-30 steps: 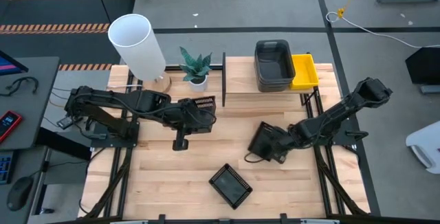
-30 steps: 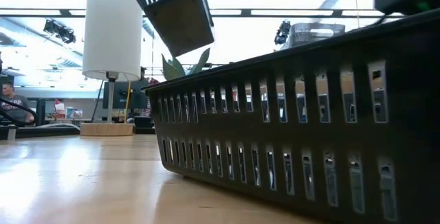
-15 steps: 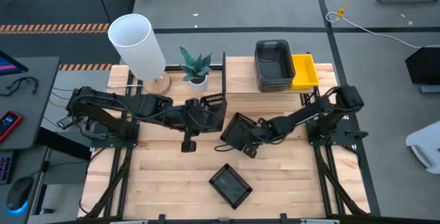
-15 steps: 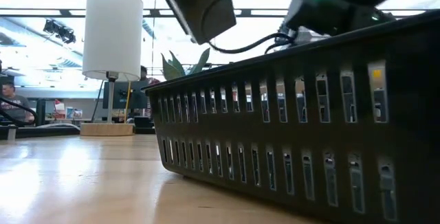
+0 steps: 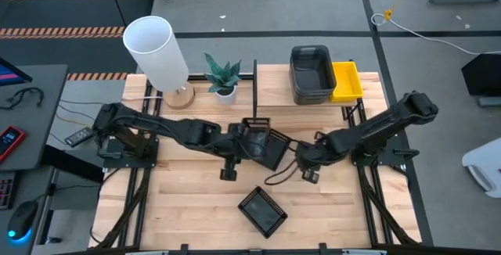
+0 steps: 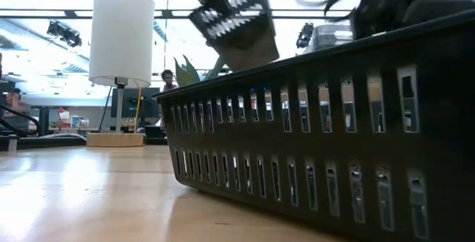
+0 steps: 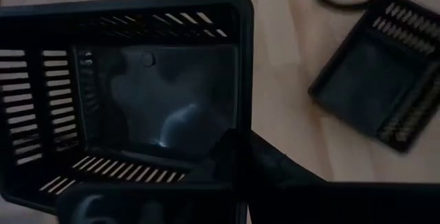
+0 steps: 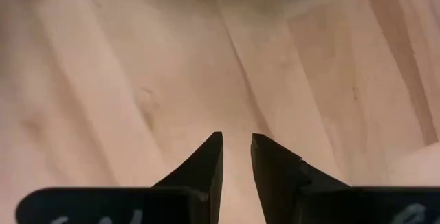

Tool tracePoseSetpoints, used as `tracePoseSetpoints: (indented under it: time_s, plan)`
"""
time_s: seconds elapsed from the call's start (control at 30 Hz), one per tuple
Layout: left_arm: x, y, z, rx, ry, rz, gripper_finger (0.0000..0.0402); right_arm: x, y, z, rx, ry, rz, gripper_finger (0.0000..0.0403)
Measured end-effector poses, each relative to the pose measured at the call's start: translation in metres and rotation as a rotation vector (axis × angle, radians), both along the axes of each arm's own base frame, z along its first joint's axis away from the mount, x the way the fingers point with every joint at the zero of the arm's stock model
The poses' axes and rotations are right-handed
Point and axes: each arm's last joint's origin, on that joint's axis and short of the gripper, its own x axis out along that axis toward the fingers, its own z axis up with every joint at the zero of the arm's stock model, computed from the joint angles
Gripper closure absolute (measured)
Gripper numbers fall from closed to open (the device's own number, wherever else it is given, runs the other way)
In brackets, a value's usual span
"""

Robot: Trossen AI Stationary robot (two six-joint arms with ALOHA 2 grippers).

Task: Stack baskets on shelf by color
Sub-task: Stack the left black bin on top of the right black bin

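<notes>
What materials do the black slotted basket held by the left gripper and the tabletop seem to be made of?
The black slotted basket held by the left gripper looks like moulded plastic: even slots, smooth floor with soft glare. The tabletop looks like light wood: joined strips with grain, satin finish.

Glossy black plastic mesh basket [image 7: 151, 93] over smooth pale-wood tabletop [image 8: 137, 80]

Shelf [image 5: 274, 91] stands at the table's [image 5: 180, 208] far edge, right of centre, with a stack of baskets [image 5: 310, 73] on it and another basket [image 5: 347, 80] touching that stack's right side. Left of the shelf along the far edge: plant pot [image 5: 225, 92], then lamp [image 5: 156, 52] at the far-left corner. One mesh basket [image 5: 264, 143] is held clear of the table near centre, between left gripper [image 5: 244, 138] and right gripper [image 5: 307, 161]; another mesh basket [image 5: 263, 210] lies on the table nearer the front edge.
</notes>
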Motion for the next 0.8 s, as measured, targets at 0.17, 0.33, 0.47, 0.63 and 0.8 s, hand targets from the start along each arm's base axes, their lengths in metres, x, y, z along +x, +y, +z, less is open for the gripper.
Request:
tracePoseSetpoints:
  time_s: [0.17, 0.33, 0.47, 0.63, 0.8]
  plan:
    - [0.024, -0.005, -0.016, 0.004, -0.066, -0.024, 0.0388, -0.023, 0.012, 0.028, 0.028, -0.138, -0.037, 0.0321]
    - [0.043, -0.008, -0.031, 0.021, -0.119, -0.053, 0.0388, -0.044, 0.016, 0.046, 0.016, -0.238, -0.100, 0.0321]
    - [0.055, -0.006, -0.044, 0.057, -0.122, -0.086, 0.0388, -0.056, 0.017, 0.055, 0.027, -0.281, -0.134, 0.0321]
    - [0.062, -0.006, -0.070, 0.106, -0.035, -0.145, 0.0388, -0.065, 0.019, 0.059, 0.038, -0.307, -0.164, 0.0321]
    - [0.065, -0.007, -0.093, 0.149, 0.065, -0.200, 0.0388, -0.069, 0.022, 0.060, 0.048, -0.309, -0.168, 0.0321]
